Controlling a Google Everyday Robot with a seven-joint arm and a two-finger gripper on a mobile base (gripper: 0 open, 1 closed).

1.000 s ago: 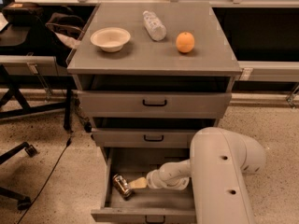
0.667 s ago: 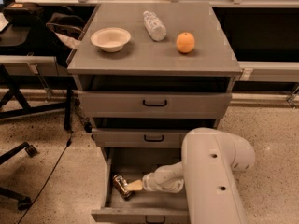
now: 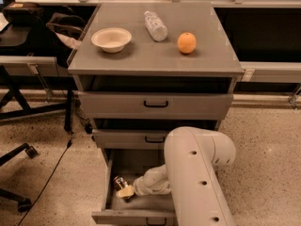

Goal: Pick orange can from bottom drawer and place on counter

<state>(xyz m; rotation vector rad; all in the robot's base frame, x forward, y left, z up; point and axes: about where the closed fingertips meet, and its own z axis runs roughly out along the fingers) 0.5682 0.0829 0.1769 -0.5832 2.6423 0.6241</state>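
The gripper (image 3: 125, 192) is low in the frame, left of centre, reached down into the open bottom drawer (image 3: 133, 217). Its tip is touching or just beside the orange can (image 3: 117, 182), which sits near the drawer's left wall with a shiny end turned up toward the camera. Whether the gripper is spread, pressed together or already pinching the can cannot be told from here

What could go wrong, as a judgement: the can is round and slick, so a hold that is off its middle could let it roll or twist away toward the drawer wall. The middle drawer (image 3: 146, 139) is slightly open and overhangs the bottom one, so a straight lift could knock the can against it and shake it loose. On the counter (image 3: 141, 60) at the top of the frame, a careless set-down could bump what already stands there

Counted: one orange can, one gripper on one arm (image 3: 197, 173), three drawers including the top drawer (image 3: 155, 105), one bowl (image 3: 111, 39), one bottle (image 3: 155, 26) lying on its side, one orange fruit (image 3: 186, 43)
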